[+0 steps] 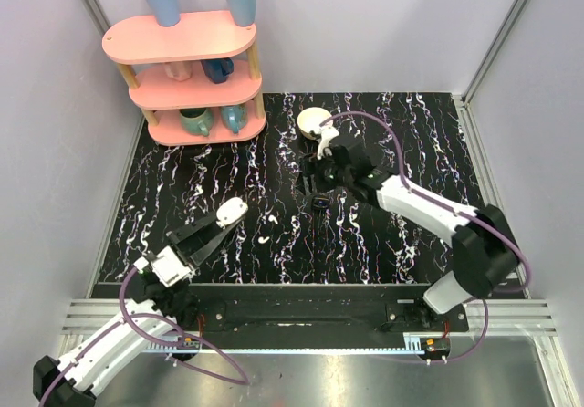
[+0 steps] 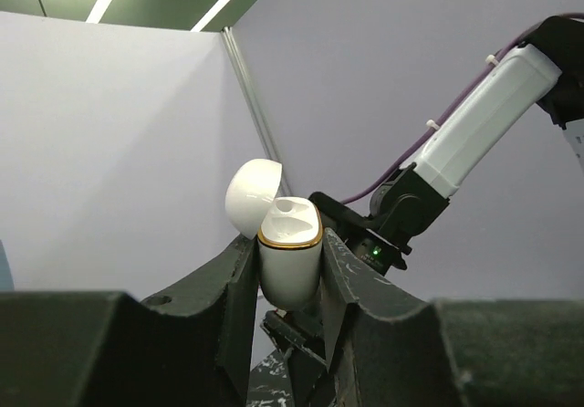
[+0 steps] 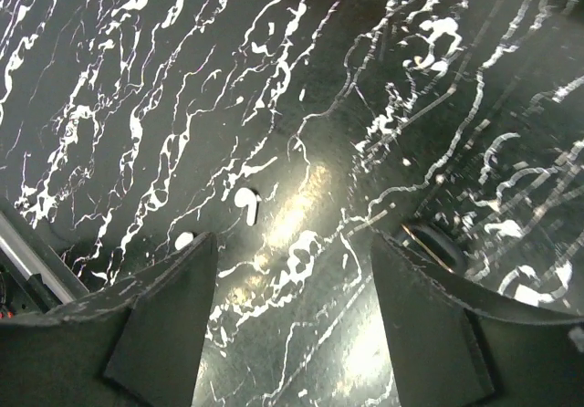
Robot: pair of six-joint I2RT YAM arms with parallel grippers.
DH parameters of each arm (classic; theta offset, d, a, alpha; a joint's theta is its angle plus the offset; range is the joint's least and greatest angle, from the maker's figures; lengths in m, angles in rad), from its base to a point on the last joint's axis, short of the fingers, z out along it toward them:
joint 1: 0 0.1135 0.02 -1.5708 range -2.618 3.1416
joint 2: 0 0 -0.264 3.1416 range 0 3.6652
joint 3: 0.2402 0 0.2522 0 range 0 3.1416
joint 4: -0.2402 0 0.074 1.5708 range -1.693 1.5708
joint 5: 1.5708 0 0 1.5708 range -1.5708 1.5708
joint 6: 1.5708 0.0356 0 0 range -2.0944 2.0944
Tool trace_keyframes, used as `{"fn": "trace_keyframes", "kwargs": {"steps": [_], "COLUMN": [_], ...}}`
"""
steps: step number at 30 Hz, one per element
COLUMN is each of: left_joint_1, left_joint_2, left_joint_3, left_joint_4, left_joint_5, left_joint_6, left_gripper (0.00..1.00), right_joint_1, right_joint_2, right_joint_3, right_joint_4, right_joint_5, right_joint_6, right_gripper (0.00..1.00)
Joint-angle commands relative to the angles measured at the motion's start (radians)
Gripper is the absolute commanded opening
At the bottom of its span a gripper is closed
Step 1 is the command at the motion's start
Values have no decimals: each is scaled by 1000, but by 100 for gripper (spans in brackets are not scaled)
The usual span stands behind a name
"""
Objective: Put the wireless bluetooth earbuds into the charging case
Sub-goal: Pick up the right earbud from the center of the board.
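Two glossy earbuds (image 3: pixel 246 203) on marbled table (image 1: pixel 411 124); left gripper (image 2: pixel 290 247) clamps rounded white case (image 2: pixel 290 275), right gripper (image 3: pixel 292 243) gapes empty

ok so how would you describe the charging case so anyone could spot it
Over the black marbled table, look near its front left for the left gripper. The charging case is the small white pod pinched between its fingers. Its flipped-open lid and gold rim set it apart from the round white bowl at the back.
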Motion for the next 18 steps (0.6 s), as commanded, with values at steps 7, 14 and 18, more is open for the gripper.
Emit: {"fn": "trace_keyframes", "kwargs": {"steps": [7, 14, 18], "left_joint_1": [-5, -5, -3], "left_joint_2": [-40, -49, -64], "left_joint_3": [32, 36, 36], "left_joint_4": [-135, -135, -144], "left_joint_5": [-42, -42, -44], "left_joint_6": [67, 64, 66], "left_gripper": [0, 0, 0], "right_joint_1": [41, 118, 155], "right_joint_2": [247, 365, 437], "right_joint_3": [197, 269, 308], "right_joint_4": [-32, -82, -114], "right_joint_5": [-217, -162, -94], "right_joint_6": [-72, -93, -98], "right_gripper": [68, 65, 65]}}
